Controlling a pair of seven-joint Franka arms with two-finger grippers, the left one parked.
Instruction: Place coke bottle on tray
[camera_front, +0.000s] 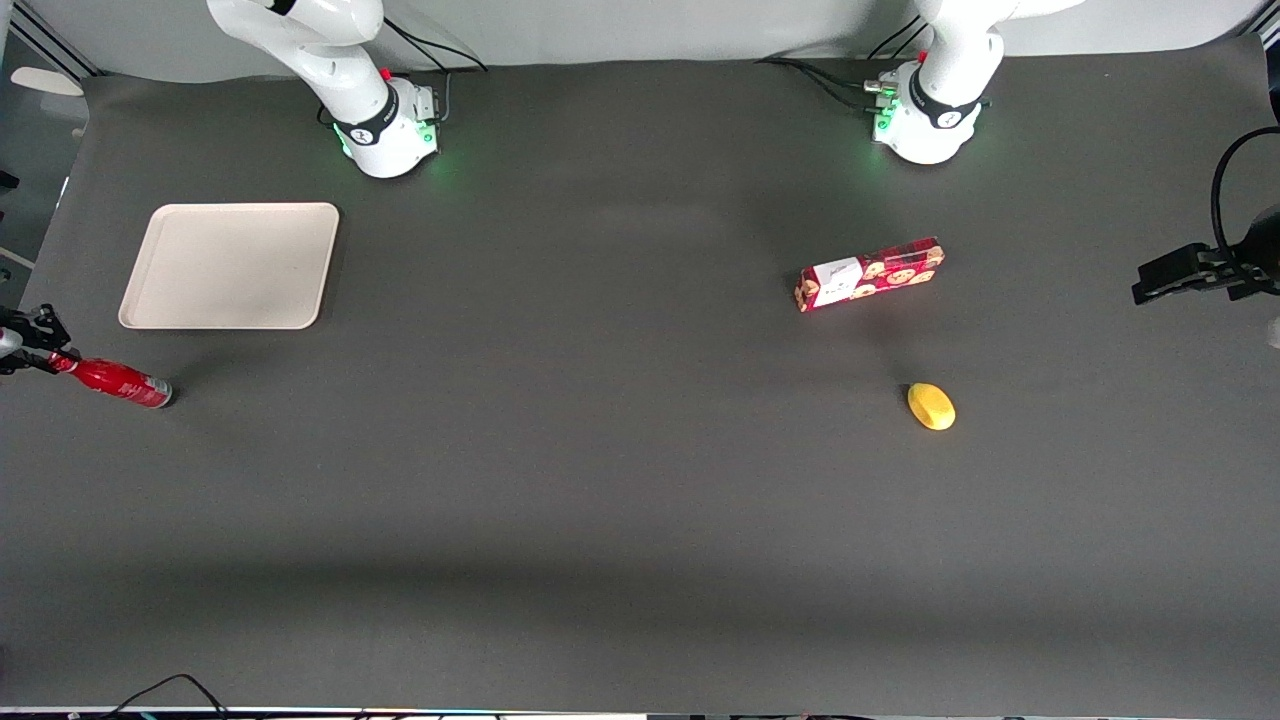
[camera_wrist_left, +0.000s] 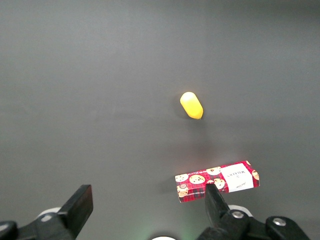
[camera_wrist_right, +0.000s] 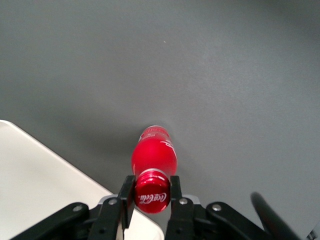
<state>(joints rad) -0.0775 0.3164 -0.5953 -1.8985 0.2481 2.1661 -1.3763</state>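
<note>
Gripper (camera_wrist_right: 151, 196) clamps the coke bottle (camera_wrist_right: 154, 159) at its red cap, fingers (camera_wrist_right: 126, 194) pressed on either side. Front view: bottle (camera_front: 118, 381) tilted, nearer the camera than the tray (camera_front: 231, 265), apart from it. Only the left wrist view shows cookie box (camera_wrist_left: 217, 181) and yellow object (camera_wrist_left: 191, 105) close up.

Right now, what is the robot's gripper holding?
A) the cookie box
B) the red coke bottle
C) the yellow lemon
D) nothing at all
B: the gripper has its jaws shut on the cap end of the coke bottle, near the tray at the working arm's end of the table, while the lemon and the cookie box lie untouched toward the parked arm's end.
</note>
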